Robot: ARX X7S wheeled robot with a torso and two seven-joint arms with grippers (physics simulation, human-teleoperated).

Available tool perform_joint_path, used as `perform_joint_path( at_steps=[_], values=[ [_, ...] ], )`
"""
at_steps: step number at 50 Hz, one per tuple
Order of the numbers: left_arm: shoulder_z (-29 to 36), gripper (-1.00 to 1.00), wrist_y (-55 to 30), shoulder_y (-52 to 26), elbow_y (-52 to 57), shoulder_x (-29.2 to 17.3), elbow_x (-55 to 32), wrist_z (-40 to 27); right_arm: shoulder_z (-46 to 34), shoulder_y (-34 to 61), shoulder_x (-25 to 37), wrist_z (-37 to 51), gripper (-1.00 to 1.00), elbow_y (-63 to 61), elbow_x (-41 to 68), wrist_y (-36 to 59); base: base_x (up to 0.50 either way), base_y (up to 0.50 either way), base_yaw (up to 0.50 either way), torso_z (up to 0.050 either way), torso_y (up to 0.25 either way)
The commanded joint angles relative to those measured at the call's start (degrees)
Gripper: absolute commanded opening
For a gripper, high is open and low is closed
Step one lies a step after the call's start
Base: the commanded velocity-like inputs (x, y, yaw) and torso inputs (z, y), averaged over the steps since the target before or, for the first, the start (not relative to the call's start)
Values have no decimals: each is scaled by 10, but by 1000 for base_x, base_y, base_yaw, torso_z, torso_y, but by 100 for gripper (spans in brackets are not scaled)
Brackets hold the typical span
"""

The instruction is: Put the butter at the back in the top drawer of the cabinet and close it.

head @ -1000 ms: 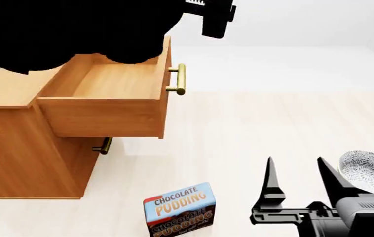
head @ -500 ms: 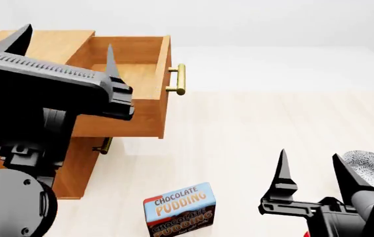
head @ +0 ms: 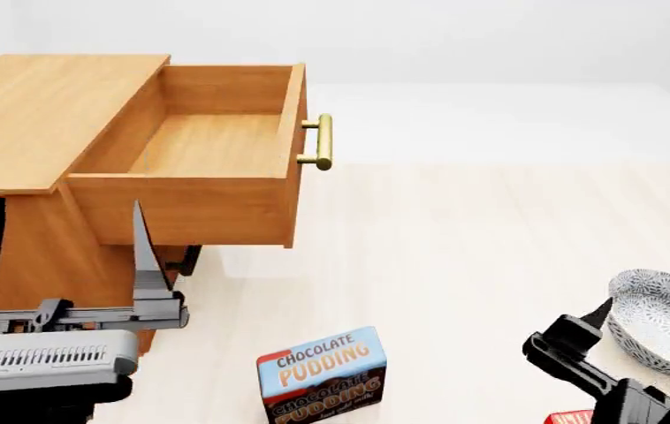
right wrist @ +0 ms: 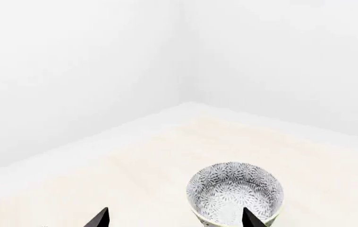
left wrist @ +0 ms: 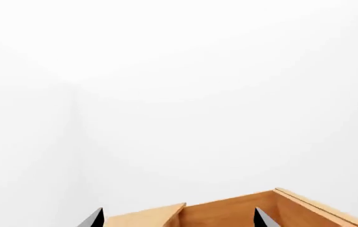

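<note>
The honey-brown cabinet (head: 52, 115) stands at the left, and its top drawer (head: 182, 208) is pulled out with nothing showing inside, its brass handle (head: 323, 141) pointing right. My left gripper (head: 66, 221) hangs open low in front of the cabinet's side, and the cabinet (left wrist: 229, 213) shows between the tips of that gripper (left wrist: 177, 220) in the left wrist view. A red corner of the butter (head: 568, 417) peeks in at the bottom edge beside my right arm. My right gripper (head: 581, 331) is low at the right. It (right wrist: 174, 220) is open and empty.
A Chocolate Pudding box (head: 323, 371) stands on the pale floor at the bottom centre. A patterned grey bowl (head: 659, 318) sits at the right, just past the right gripper, and the bowl (right wrist: 234, 191) shows in the right wrist view. A lower drawer handle (head: 184, 261) sticks out under the open drawer.
My left arm has dropped from in front of the drawer to low at the left. My right gripper has sunk lower and to the right, toward the bowl.
</note>
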Motion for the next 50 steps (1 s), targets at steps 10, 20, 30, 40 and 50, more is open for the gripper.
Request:
perform_joint_path(
  at_steps=[10, 20, 30, 40, 50],
  values=[
    [-92, 100, 138, 191, -158, 35, 80, -7, 83, 25, -146, 220, 100, 20, 45, 109, 0, 0, 0, 0, 0],
    [-105, 100, 178, 215, -229, 73, 67, 12, 109, 67, -160, 285, 100, 44, 61, 127, 0, 0, 0, 0, 0],
    [-113, 100, 215, 233, -284, 97, 56, 32, 183, 131, -161, 287, 100, 105, 70, 147, 0, 0, 0, 0, 0],
    [-119, 100, 247, 250, -345, 125, 40, 51, 207, 183, -161, 287, 100, 189, 62, 143, 0, 0, 0, 0, 0],
    [-125, 100, 256, 262, -377, 142, 34, 60, 219, 219, -161, 287, 100, 266, 73, 142, 0, 0, 0, 0, 0]
  ],
)
